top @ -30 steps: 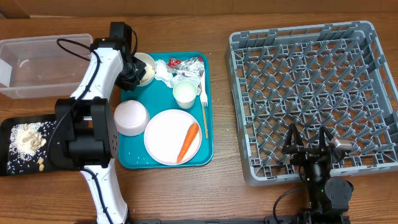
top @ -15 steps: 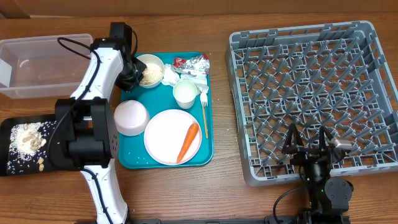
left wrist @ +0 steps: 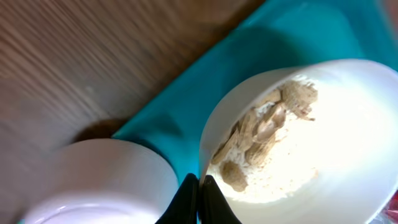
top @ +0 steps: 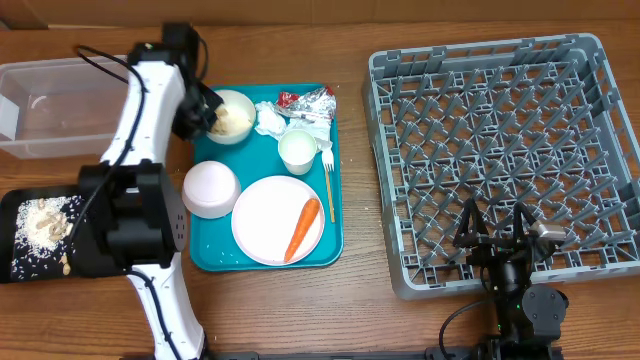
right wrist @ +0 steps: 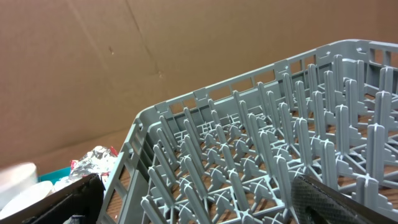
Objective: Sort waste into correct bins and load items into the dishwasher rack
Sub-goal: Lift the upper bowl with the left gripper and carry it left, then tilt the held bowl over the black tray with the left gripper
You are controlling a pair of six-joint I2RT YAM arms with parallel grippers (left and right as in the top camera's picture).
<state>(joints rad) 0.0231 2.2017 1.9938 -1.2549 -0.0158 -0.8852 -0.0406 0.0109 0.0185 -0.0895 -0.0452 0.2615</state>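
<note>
Overhead, a wooden table [top: 355, 310] carries a partly cleared meal. At far left sits the clear tub [top: 60, 135], with no waste that can be made out inside it. Below it lies the black tray [top: 14, 215], which already holds a heap of beige food bits [top: 45, 222]. The left arm [top: 150, 95] reaches past the tub to the teal serving tray [top: 215, 255]. Its wrist view shows the left fingers [left wrist: 186, 205] pressed together on the near rim of the filled bowl [top: 230, 115], pinching it; more beige bits lie inside. Just below, the second bowl [top: 211, 188] rests at the serving tray's left edge. Next comes the plate [top: 262, 225], with the carrot [top: 302, 228] lying on it. Above the plate stands the cup [top: 298, 150], with crumpled napkins [top: 268, 118] and the foil wrapper [top: 310, 101] beyond it at the back edge. The fork [top: 328, 180] lies along the serving tray's right side. Well to the right, the rack [top: 500, 120] holds no dishes. At its near edge the right fingers [right wrist: 56, 202] stand spread wide, gripping nothing.

The job looks to be at an early stage. Some scraps are binned, but the carrot, napkins, wrapper and this bowl's contents remain to be sorted, and every dish awaits loading.
</note>
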